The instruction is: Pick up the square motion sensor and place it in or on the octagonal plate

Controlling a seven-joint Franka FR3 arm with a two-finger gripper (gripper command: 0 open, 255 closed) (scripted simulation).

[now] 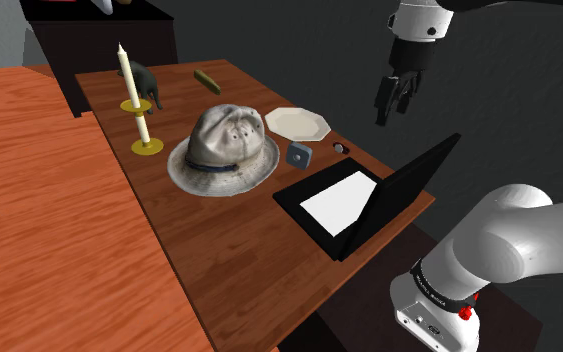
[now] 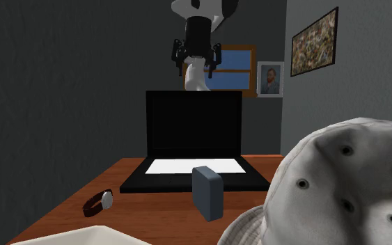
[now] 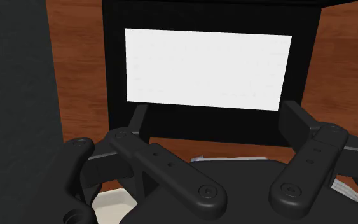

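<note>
**Open hand hangs over laptop; sensor sits untouched on table**

Seen from the shoulder camera, the wooden table [image 1: 219,250] carries, from that view's left, one cream candle [image 1: 124,75] in a brass holder, one dark animal figure [image 1: 147,85] just behind it, one olive bar [image 1: 206,80] near the far edge, one pale brimmed hat [image 1: 224,145], one white octagonal plate [image 1: 297,123], one sensor [image 1: 299,154], one small watch [image 1: 340,149] and one black laptop [image 1: 339,200], open, with a white rectangle on its base. The sensor is a small grey-blue square block with rounded corners and a darker face. It sits between the hat's brim and the laptop, just in front of the plate but apart from it, with the watch close beside it. In the second exterior view it looks like a thick slab tipped up on one edge. At the shoulder view's right, the black hand [image 1: 389,110] hangs high above the laptop, well clear of everything. In the wrist view its two fingers [image 3: 171,172] stand wide apart with nothing between them, the laptop below.
</note>
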